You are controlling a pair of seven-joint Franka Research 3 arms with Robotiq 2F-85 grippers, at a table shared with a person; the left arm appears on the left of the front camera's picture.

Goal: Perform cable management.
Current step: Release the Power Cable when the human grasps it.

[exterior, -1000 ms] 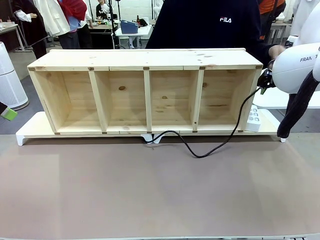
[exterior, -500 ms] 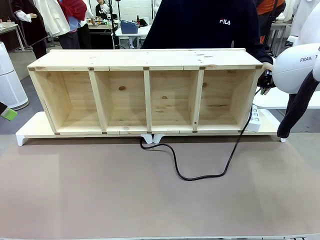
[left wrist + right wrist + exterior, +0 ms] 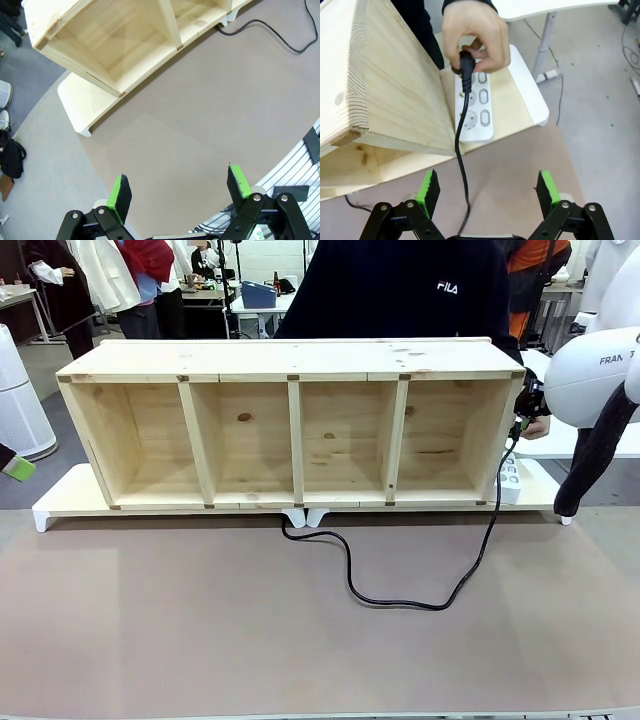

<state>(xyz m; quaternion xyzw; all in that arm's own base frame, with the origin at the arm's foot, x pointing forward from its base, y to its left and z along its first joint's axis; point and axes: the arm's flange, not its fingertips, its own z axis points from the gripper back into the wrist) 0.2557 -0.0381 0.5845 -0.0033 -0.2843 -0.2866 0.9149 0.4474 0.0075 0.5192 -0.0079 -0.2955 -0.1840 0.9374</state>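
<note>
The thin black cable (image 3: 400,602) comes out from under the middle of the wooden shelf (image 3: 290,360), loops over the brown mat and rises to the shelf's right end. There a person's hand (image 3: 475,35) holds its round plug (image 3: 465,65) just above the white power strip (image 3: 477,112). My right gripper (image 3: 487,184) hovers open above the strip, and the cable (image 3: 461,150) hangs down between its fingers without touching them. My left gripper (image 3: 179,184) stands open over the bare mat, far from the cable (image 3: 265,27).
The shelf has several open compartments and lies on a low white board (image 3: 60,502). My right arm's white body (image 3: 590,375) fills the right edge. A white side table (image 3: 560,5) stands beyond the strip. The mat (image 3: 200,620) in front is free.
The person's hand has lowered the plug towards the power strip. The cable's loop on the mat has slid nearer the front and to the right. Both arms kept still.
</note>
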